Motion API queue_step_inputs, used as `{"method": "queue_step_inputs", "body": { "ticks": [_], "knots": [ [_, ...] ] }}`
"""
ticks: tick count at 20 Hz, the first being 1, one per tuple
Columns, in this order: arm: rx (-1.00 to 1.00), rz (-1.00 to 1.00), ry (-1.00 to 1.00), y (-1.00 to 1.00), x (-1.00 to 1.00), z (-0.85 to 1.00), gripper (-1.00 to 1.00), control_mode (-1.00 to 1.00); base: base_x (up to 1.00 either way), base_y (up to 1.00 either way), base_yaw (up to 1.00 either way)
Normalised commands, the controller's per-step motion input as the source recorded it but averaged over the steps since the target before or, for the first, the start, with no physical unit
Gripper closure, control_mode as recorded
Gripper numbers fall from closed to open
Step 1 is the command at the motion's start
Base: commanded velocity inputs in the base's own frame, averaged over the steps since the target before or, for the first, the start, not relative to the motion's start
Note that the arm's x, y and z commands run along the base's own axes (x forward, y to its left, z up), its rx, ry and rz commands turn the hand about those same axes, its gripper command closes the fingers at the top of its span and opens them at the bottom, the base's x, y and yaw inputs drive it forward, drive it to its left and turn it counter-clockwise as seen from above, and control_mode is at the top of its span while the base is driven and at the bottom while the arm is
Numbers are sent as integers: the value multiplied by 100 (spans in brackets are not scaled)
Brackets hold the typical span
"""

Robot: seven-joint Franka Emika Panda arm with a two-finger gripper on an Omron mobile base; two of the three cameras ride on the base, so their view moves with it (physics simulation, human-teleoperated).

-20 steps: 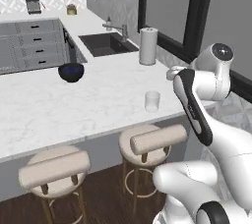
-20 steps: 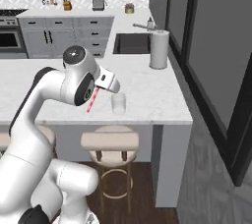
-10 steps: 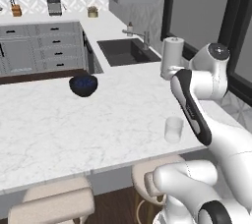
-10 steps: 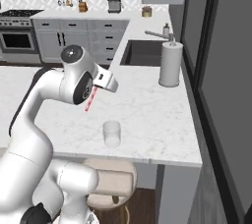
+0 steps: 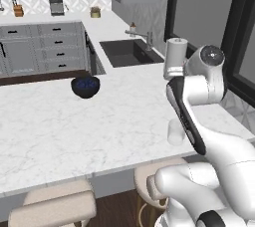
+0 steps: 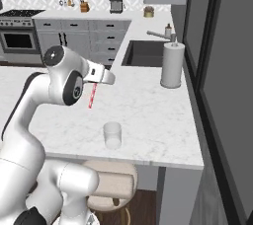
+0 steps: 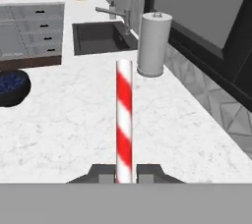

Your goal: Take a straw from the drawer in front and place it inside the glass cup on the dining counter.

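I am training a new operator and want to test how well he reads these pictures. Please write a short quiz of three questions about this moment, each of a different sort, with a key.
1. True or false: the hand is shut on the striped straw.
2. Multiple choice: where is the glass cup? A) in the sink, B) on the dining counter near its front edge, C) inside the dark bowl.
3. Fill in the blank: the tall grey cylinder stands beside the ____.

Key:
1. True; the straw stands out between the fingers.
2. B; the dark bowl sits apart, farther along the counter.
3. Sink.
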Motion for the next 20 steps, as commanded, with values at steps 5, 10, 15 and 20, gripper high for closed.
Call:
{"method": "queue_step_inputs", "body": {
  "ticks": [5, 10, 15, 20],
  "knots": [
    [-34, -14, -22, 7, 0, -2, 100, -100, 0, 0, 0],
    [-13, -15, -2, 2, 1, -16, 100, -100, 0, 0, 0],
    [-3, -16, 0, 0, 9, -27, 100, -100, 0, 0, 0],
    [-1, -17, 0, 0, 36, -42, 100, -100, 0, 0, 0]
  ]
}}
